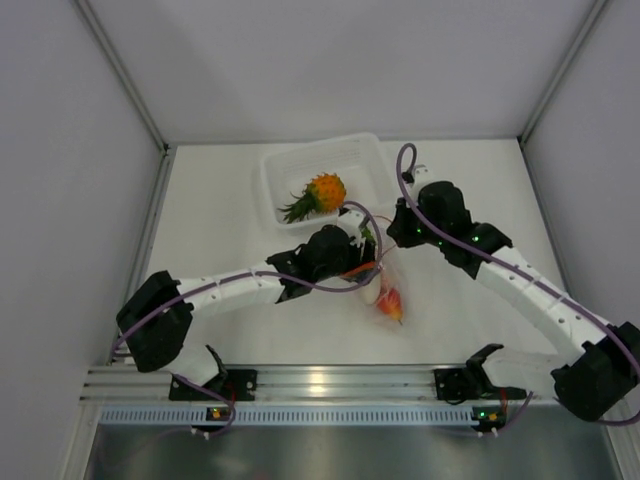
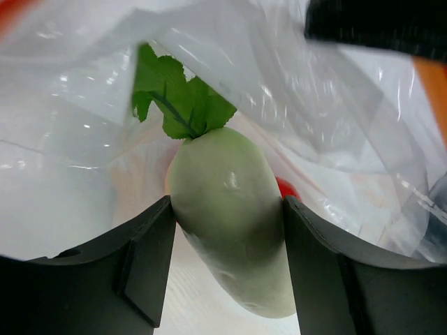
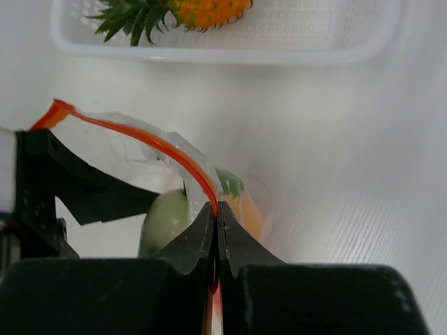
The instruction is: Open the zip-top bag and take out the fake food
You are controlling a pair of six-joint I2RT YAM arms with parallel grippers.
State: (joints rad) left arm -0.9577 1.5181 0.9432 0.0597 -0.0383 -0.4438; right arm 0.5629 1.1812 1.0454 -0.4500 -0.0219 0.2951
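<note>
Now the left hand (image 2: 229, 241) clamps the radish (image 2: 223, 195) across its middle, inside the bag (image 1: 393, 283) at centre frame; likely light, hard, slick. The right hand (image 3: 217, 220) pinches the floppy bag's zip strip (image 3: 157, 145).

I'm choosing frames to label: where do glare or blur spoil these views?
Left wrist: the zip-top bag film is smeared and speckled with glare, the white vegetable fairly sharp. Right wrist: the right gripper is dark and soft, the pineapple clearer. Top external: a glint on the rail.
</note>
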